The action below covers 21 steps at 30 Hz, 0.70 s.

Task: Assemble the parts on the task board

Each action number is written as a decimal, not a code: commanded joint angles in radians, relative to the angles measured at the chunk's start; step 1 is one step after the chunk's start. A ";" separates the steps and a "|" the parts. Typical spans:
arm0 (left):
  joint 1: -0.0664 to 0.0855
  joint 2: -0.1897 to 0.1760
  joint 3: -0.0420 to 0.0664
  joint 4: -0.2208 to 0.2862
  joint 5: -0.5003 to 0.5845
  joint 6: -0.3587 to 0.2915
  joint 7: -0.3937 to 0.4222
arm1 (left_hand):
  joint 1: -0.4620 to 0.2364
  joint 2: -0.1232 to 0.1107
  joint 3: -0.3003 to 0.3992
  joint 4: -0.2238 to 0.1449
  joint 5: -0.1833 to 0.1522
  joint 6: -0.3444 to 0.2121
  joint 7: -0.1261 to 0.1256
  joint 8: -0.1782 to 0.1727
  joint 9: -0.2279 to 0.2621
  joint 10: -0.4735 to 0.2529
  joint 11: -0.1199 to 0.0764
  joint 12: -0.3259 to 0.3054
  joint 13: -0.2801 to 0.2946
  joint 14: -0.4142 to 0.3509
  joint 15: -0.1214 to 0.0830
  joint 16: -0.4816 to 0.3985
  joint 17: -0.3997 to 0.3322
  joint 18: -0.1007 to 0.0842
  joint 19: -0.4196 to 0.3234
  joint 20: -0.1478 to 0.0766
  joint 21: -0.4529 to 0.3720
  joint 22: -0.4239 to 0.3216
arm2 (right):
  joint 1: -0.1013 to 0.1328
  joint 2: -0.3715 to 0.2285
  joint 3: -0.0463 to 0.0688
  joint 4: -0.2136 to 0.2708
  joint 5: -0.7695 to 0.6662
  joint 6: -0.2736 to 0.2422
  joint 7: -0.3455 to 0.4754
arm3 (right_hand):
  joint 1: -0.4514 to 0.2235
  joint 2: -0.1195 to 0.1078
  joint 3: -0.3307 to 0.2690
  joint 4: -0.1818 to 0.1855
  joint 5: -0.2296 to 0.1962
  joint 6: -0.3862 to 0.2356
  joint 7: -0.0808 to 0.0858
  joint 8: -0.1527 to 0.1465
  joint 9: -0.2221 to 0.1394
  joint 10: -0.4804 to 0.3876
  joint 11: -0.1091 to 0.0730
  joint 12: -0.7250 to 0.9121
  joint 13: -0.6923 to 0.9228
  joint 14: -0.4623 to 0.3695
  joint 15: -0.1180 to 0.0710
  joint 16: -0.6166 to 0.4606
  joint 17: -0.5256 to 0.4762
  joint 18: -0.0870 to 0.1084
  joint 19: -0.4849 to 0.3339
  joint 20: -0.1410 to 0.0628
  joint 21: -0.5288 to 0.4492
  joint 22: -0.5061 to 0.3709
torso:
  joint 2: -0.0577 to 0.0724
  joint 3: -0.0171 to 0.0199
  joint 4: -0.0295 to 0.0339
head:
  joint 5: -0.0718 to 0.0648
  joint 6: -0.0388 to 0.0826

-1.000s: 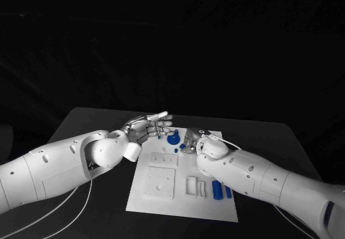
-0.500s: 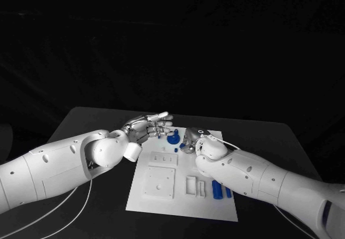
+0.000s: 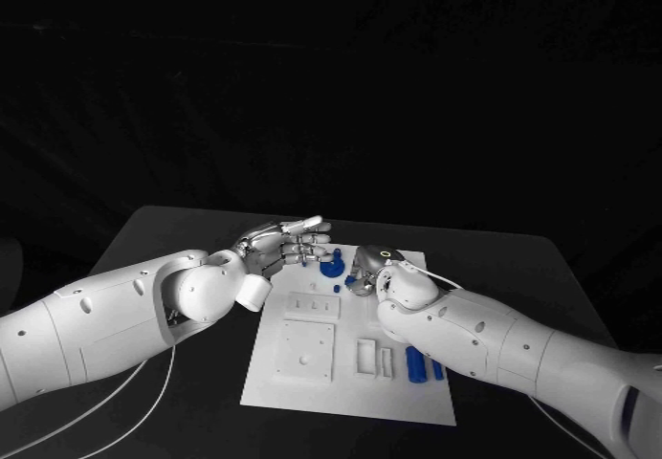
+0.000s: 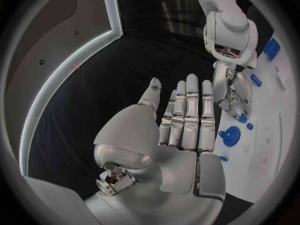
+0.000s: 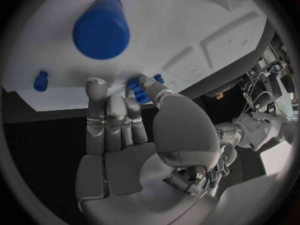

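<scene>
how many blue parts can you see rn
7: two blue cylinders beside the right forearm, a small one under the right wrist, a round blue knob with two small blue bits near it, a blue piece in the right robot hand. More may be hidden.

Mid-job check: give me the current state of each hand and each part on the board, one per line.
Left hand: open, fingers straight, holding nothing, beside the board's far end.
Right hand: pinching a small blue part at the task board.
Large blue round part: standing on the board, untouched.
Blue cylinders: lying on the board near the right forearm.
Small blue peg: on the board, free.
</scene>
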 commanded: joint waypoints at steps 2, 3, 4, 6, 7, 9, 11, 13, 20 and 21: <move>0.001 -0.001 0.001 -0.002 -0.011 0.009 0.004 | 0.003 -0.004 0.004 -0.002 0.003 -0.008 0.002 0.001 0.000 -0.006 -0.002 -0.003 0.000 0.000 0.003 -0.004 -0.001 -0.015 0.003 0.000 -0.006 -0.001 | -0.008 -0.021 -0.005 0.010 0.003 -0.023 0.018 | -0.012 0.000 -0.018 0.009 0.003 0.007 -0.002 0.005 0.001 0.008 -0.005 0.002 0.002 0.008 -0.003 0.006 0.002 -0.019 0.047 -0.006 0.011 0.029 | 0.000 0.0005 0.0000 | 0.000 0.002; 0.001 -0.002 0.001 -0.003 -0.013 0.008 0.005 | 0.003 -0.004 0.004 -0.002 0.003 -0.008 0.002 0.001 0.000 -0.006 -0.002 -0.003 0.000 0.000 0.003 -0.004 -0.001 -0.015 0.003 0.000 -0.006 -0.001 | -0.008 -0.026 -0.005 0.016 0.006 -0.034 0.024 | -0.014 -0.001 -0.022 0.011 0.003 0.007 -0.002 0.005 0.001 0.010 -0.005 0.002 0.003 0.008 -0.003 0.006 0.002 -0.019 0.047 -0.006 0.013 0.029 | 0.000 0.0004 -0.0002 | 0.000 0.002; 0.002 -0.003 0.001 -0.005 -0.014 0.006 0.005 | 0.003 -0.004 0.004 -0.002 0.003 -0.008 0.002 0.001 0.000 -0.006 -0.002 -0.003 0.000 0.000 0.003 -0.004 -0.001 -0.015 0.003 0.000 -0.006 -0.001 | -0.008 -0.032 -0.005 0.023 0.009 -0.046 0.030 | -0.015 -0.003 -0.026 0.015 0.001 0.008 -0.003 0.005 0.001 0.011 -0.006 0.002 0.003 0.009 -0.003 0.006 0.003 -0.019 0.048 -0.007 0.014 0.028 | 0.000 0.0006 -0.0007 | 0.001 0.002; 0.002 -0.005 0.001 -0.008 -0.019 0.003 0.006 | 0.001 -0.007 0.003 -0.002 0.003 -0.009 0.002 0.001 0.000 -0.006 -0.002 -0.003 0.000 0.000 0.004 -0.004 0.000 -0.015 0.004 0.000 -0.006 0.000 | -0.008 -0.045 -0.005 0.038 0.015 -0.071 0.044 | -0.014 -0.004 -0.036 0.024 0.002 0.009 -0.004 0.005 0.001 0.013 -0.006 0.002 0.005 0.011 -0.004 0.005 0.003 -0.020 0.048 -0.008 0.017 0.027 | 0.000 -0.0001 -0.0012 | 0.002 0.003; 0.002 -0.006 0.001 -0.010 -0.022 0.002 0.006 | 0.001 -0.007 0.003 -0.002 0.003 -0.009 0.002 0.001 0.000 -0.006 -0.002 -0.003 0.000 0.000 0.004 -0.004 0.000 -0.015 0.004 0.000 -0.006 0.000 | -0.008 -0.051 -0.005 0.046 0.018 -0.083 0.050 | -0.013 -0.005 -0.040 0.029 0.000 0.011 -0.005 0.005 0.001 0.015 -0.007 0.001 0.005 0.011 -0.005 0.005 0.004 -0.020 0.048 -0.009 0.020 0.027 | 0.000 0.0000 -0.0017 | 0.003 0.003; 0.003 -0.008 0.001 -0.013 -0.027 0.000 0.006 | -0.001 -0.008 0.003 -0.002 0.003 -0.009 0.002 0.002 0.000 -0.006 -0.002 -0.002 0.000 0.001 0.003 -0.003 0.000 -0.015 0.004 0.000 -0.006 0.000 | -0.008 -0.068 -0.004 0.065 0.026 -0.109 0.066 | -0.012 -0.007 -0.045 0.034 0.000 0.012 -0.006 0.005 0.001 0.016 -0.007 0.001 0.006 0.012 -0.006 0.004 0.004 -0.020 0.048 -0.009 0.023 0.026 | 0.000 -0.0003 -0.0014 | 0.002 0.004; 0.003 -0.011 0.000 -0.016 -0.030 0.000 0.007 | -0.002 -0.009 0.003 -0.001 0.003 -0.008 0.002 0.001 0.000 -0.006 -0.002 -0.003 0.000 0.002 0.003 -0.002 0.001 -0.015 0.006 -0.001 -0.005 0.001 | -0.008 -0.087 -0.002 0.088 0.037 -0.130 0.086 | -0.008 -0.010 -0.051 0.041 0.001 0.015 -0.007 0.005 0.001 0.019 -0.009 0.000 0.007 0.014 -0.008 0.004 0.005 -0.020 0.048 -0.011 0.028 0.024 | 0.000 -0.0002 -0.0016 | 0.002 0.005; 0.004 -0.013 0.000 -0.017 -0.032 0.000 0.006 | -0.002 -0.008 0.003 0.000 0.003 -0.010 0.002 0.001 0.000 -0.005 -0.002 -0.002 0.000 0.005 0.002 0.000 0.002 -0.015 0.008 -0.002 -0.004 0.002 | -0.008 -0.108 0.004 0.113 0.056 -0.144 0.108 | -0.009 -0.011 -0.054 0.046 0.002 0.017 -0.008 0.005 0.001 0.021 -0.009 0.000 0.008 0.014 -0.009 0.004 0.006 -0.020 0.049 -0.012 0.033 0.024 | -0.001 -0.0002 -0.0034 | 0.002 0.006; 0.006 -0.019 0.000 -0.023 -0.058 -0.013 -0.009 | -0.006 -0.011 0.003 0.003 0.003 -0.009 0.001 0.002 -0.002 0.003 -0.005 0.001 0.001 0.009 -0.001 0.004 0.004 -0.015 0.013 -0.004 -0.001 0.004 | -0.008 -0.165 0.035 0.190 0.118 -0.178 0.177 | 0.000 -0.011 -0.088 0.063 0.025 0.018 -0.009 0.005 0.001 0.027 -0.011 -0.001 0.014 0.017 -0.012 0.005 0.015 -0.017 0.049 -0.014 0.052 0.022 | 0.000 0.0026 -0.0082 | 0.002 0.012; 0.006 -0.019 0.000 -0.024 -0.064 -0.019 -0.015 | -0.006 -0.011 0.003 0.004 0.003 -0.008 0.001 0.002 -0.002 0.005 -0.006 0.002 0.000 0.011 -0.001 0.005 0.005 -0.015 0.014 -0.005 0.001 0.005 | -0.008 -0.175 0.039 0.204 0.127 -0.185 0.188 | 0.000 -0.011 -0.088 0.063 0.025 0.018 -0.009 0.005 0.001 0.026 -0.011 -0.002 0.014 0.018 -0.012 0.005 0.015 -0.016 0.049 -0.015 0.053 0.022 | -0.001 0.0035 -0.0087 | 0.003 0.012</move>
